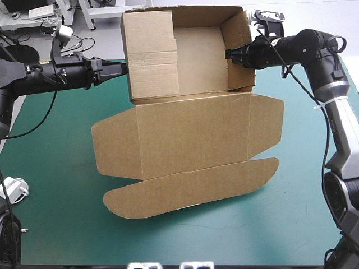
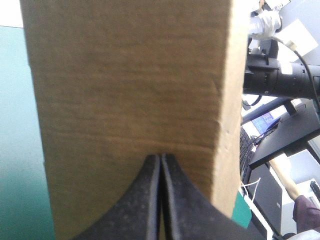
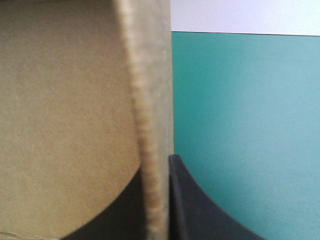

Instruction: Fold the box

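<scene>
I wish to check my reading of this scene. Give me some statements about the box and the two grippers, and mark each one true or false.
1. The right gripper holds the right wall of the box. True.
2. The left gripper is wide open. False: its fingers are shut, with the tip against the left wall.
3. The lid lies flat on the table. True.
4. The whole box lies flat. False: its walls stand raised around a tray.
</scene>
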Tool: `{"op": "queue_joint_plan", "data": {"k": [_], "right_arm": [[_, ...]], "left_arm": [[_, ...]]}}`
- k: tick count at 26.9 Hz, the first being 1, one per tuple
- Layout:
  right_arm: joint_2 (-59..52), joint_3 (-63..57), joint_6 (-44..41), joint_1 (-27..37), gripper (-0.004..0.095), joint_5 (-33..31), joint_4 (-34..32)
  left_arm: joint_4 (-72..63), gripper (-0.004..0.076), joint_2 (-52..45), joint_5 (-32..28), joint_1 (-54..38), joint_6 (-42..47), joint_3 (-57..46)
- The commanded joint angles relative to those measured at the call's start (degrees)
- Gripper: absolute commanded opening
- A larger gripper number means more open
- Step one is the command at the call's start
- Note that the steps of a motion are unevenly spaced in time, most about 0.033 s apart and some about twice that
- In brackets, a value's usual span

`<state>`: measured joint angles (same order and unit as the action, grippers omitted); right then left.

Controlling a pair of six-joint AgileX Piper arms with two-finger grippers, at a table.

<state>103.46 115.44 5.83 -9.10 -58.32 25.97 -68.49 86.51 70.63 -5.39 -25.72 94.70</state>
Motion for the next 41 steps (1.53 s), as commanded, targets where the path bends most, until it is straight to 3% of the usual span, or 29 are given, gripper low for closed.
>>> {"op": "queue_joint_plan", "data": {"k": [1, 6, 18, 32, 37, 41], "right_arm": [[-1.99, 1.9, -1.41, -0.87, -0.0009, 4.1, 2.16], [-1.01, 1.9, -1.69, -3.31, -0.0009, 5.54, 0.38], [-0.52, 1.9, -1.69, -4.72, -0.0008, 6.33, 0.09], [-0.39, 1.9, -2.9, -4.72, -0.0009, 6.02, -2.38], [-0.39, 1.9, -2.33, -5.47, -0.0008, 5.51, -2.43], [-0.39, 1.9, -2.09, -10.03, -0.0008, 5.65, -5.94]], "left_arm": [[-4.34, -0.0008, -2.53, 3.31, 0.38, -0.15, 1.85], [-3.95, 0.005, -2.53, 2.83, 0.38, -1.38, 1.85], [0.5, 0.042, -2.43, 2.82, 0.38, -1.82, 1.85], [-1.71, 0.0432, -2.43, 3.36, 0.38, -1.82, 1.85], [4.49, 0.0432, -2.43, 2.19, 0.38, -0.75, 1.85], [13.87, 0.0431, -2.43, -0.52, 0.38, 2.8, 1.85]]}}
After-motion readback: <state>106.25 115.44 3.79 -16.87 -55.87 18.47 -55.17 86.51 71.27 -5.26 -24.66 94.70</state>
